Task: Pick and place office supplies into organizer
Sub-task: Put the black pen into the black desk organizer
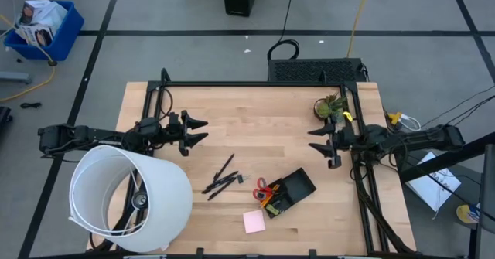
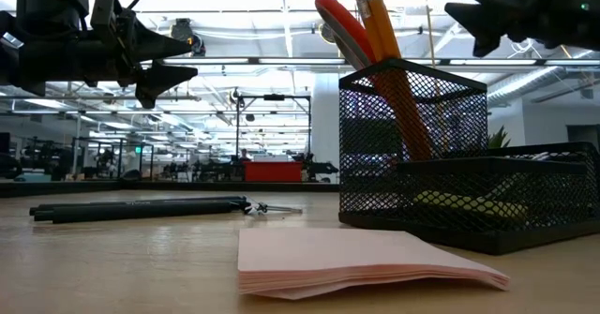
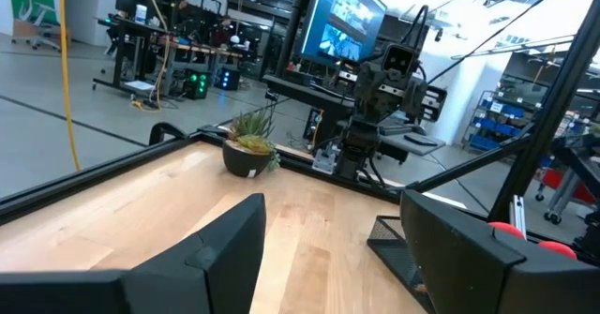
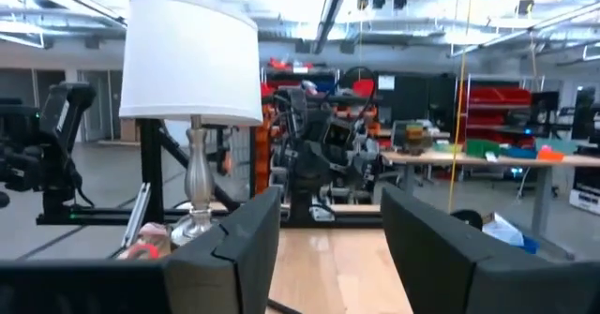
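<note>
Wooden table [image 1: 255, 120] with two waiting arms.
From above, the left gripper [image 1: 196, 132] and right gripper [image 1: 319, 139] hang partly open, holding nothing; black pens [image 1: 223, 178] lie beside the organizer [image 1: 298, 185]. Down low, the pink pad [image 2: 366, 261] looks light and bendy, so pinch its edge.

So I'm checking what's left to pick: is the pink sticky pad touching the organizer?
Apart. The high view shows bare wood between the pink sticky pad and the organizer.
</note>
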`<move>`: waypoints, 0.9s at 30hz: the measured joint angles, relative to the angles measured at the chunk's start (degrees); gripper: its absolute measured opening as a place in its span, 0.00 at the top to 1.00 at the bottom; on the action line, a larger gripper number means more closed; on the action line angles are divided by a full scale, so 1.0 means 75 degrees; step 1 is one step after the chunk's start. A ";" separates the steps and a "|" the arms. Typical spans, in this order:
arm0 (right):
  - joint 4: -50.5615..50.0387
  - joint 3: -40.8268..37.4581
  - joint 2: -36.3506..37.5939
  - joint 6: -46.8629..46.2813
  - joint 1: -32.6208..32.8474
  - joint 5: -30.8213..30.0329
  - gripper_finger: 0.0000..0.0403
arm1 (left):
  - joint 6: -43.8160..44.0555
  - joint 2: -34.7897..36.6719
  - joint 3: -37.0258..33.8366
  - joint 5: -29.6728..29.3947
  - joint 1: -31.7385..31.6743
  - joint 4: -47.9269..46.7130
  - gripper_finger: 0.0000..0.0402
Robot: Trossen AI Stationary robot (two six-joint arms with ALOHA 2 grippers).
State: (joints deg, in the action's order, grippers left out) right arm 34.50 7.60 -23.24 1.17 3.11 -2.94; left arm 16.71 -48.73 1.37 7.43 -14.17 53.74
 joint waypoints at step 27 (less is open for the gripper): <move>-0.1451 -0.0715 0.1302 -0.1292 0.0050 0.0014 0.55 | -0.0003 0.0000 0.0000 0.0001 0.0000 0.0003 0.37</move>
State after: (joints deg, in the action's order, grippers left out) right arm 23.61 2.24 -13.48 -8.52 3.49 -2.83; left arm 16.69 -48.73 1.37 7.44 -14.17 53.76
